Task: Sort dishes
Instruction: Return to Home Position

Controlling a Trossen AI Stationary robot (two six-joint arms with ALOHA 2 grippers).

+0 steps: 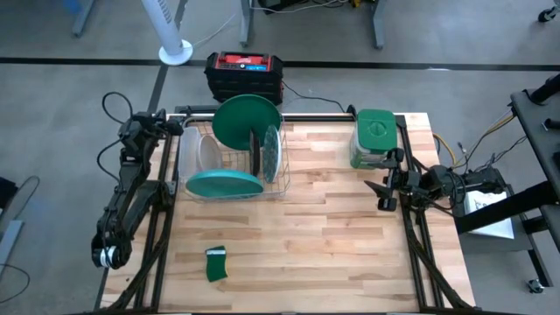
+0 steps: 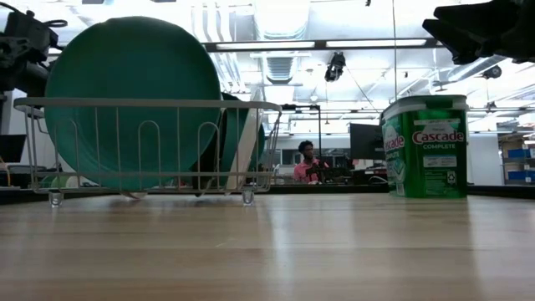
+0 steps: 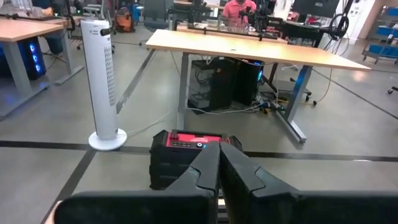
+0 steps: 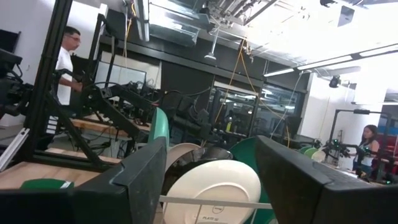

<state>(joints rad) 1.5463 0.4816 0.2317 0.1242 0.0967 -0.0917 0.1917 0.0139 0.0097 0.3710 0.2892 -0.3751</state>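
Four plates are held in the dish rack (image 2: 259,104) at the far left of the bench (image 1: 332,232): dark green plate (image 1: 248,121) behind, teal plate (image 1: 223,183) in front, whitish-clear plate (image 1: 208,150) and, seemingly, a patterned plate (image 1: 273,150) between. The left hand (image 3: 219,154) is held closed beside it, the right hand (image 4: 210,149) open at the right edge.

L gripper (image 3: 218,152) closed; R gripper (image 1: 382,195) spread.

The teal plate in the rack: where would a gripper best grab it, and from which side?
Its top rim, from above. The teal plate stands on edge in the dish rack, its upper part rising clear of the wire, so the thin rim there is likely free to pinch.
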